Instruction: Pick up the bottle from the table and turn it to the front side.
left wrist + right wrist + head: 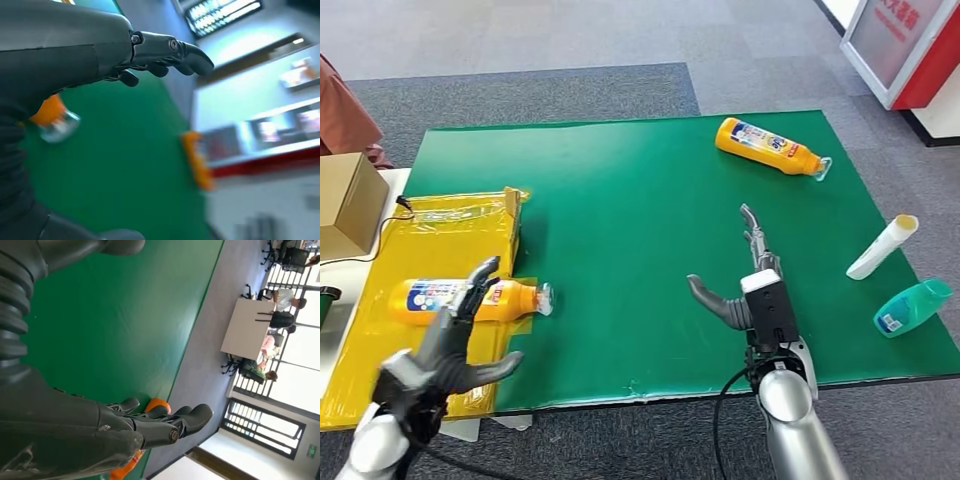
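Observation:
Two orange bottles lie on their sides on the table. One orange bottle [767,146] rests at the far right; the right wrist view shows part of it [156,404] behind the fingers. The near orange bottle [467,298] lies at the mat's left edge, partly on yellow plastic, and appears blurred in the left wrist view [51,114]. My left hand [452,345] hovers just in front of this bottle, fingers spread, holding nothing. My right hand [746,290] is open above the mat's near middle, well short of the far bottle.
A white bottle [882,247] and a teal bottle [912,307] lie at the mat's right edge. A yellow plastic bag [433,230] covers the left side, beside a cardboard box [346,205]. A person's sleeve [346,110] shows at far left.

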`<state>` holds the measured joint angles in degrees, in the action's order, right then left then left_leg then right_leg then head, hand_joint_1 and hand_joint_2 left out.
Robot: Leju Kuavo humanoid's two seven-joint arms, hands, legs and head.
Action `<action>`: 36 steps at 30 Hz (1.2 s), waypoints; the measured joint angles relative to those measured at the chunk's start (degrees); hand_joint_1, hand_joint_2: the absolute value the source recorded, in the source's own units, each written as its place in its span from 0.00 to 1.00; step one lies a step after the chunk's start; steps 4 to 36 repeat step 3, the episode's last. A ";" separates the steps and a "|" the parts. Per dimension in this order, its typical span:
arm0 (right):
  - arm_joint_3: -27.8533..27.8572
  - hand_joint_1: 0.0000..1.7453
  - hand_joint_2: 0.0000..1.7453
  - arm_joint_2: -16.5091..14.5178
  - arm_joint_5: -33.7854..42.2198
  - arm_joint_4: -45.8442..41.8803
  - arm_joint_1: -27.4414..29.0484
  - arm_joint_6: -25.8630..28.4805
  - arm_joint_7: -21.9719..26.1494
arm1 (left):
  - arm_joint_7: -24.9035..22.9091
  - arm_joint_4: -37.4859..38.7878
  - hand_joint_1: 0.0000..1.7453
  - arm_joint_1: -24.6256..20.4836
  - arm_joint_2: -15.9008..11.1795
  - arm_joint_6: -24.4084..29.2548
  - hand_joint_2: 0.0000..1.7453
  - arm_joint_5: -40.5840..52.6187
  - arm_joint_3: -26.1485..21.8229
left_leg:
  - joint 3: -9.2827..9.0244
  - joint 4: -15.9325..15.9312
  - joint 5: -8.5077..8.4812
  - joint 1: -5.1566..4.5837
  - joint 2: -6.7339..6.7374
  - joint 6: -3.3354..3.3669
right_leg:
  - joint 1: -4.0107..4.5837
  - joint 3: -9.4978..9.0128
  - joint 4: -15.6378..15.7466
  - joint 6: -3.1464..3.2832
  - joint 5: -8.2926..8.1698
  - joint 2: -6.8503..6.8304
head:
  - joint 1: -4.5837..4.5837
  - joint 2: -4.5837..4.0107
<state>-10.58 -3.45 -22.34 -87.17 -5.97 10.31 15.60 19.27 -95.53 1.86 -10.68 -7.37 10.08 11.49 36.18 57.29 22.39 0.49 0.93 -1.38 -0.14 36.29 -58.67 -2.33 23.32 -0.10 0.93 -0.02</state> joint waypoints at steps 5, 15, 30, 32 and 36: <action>0.17 0.00 1.00 0.71 0.92 -0.13 0.60 1.01 0.82 | 5.86 -6.15 0.00 3.83 1.61 -8.66 0.00 -20.94 -4.19 | 0.00 0.00 0.03 0.00 0.00 0.01 | 0.00 0.00 0.00 -0.01 0.04 -0.01 | 0.00 0.00; 0.17 0.00 1.00 0.71 0.92 -0.13 0.60 1.01 0.82 | 5.86 -6.15 0.00 3.83 1.61 -8.66 0.00 -20.94 -4.19 | 0.00 0.00 0.03 0.00 0.00 0.01 | 0.00 0.00 0.00 -0.01 0.04 -0.01 | 0.00 0.00; 0.17 0.00 1.00 0.71 0.92 -0.13 0.60 1.01 0.82 | 5.86 -6.15 0.00 3.83 1.61 -8.66 0.00 -20.94 -4.19 | 0.00 0.00 0.03 0.00 0.00 0.01 | 0.00 0.00 0.00 -0.01 0.04 -0.01 | 0.00 0.00; 0.17 0.00 1.00 0.71 0.92 -0.13 0.60 1.01 0.82 | 5.86 -6.15 0.00 3.83 1.61 -8.66 0.00 -20.94 -4.19 | 0.00 0.00 0.03 0.00 0.00 0.01 | 0.00 0.00 0.00 -0.01 0.04 -0.01 | 0.00 0.00; 0.17 0.00 1.00 0.71 0.92 -0.13 0.60 1.01 0.82 | 5.86 -6.15 0.00 3.83 1.61 -8.66 0.00 -20.94 -4.19 | 0.00 0.00 0.03 0.00 0.00 0.01 | 0.00 0.00 0.00 -0.01 0.04 -0.01 | 0.00 0.00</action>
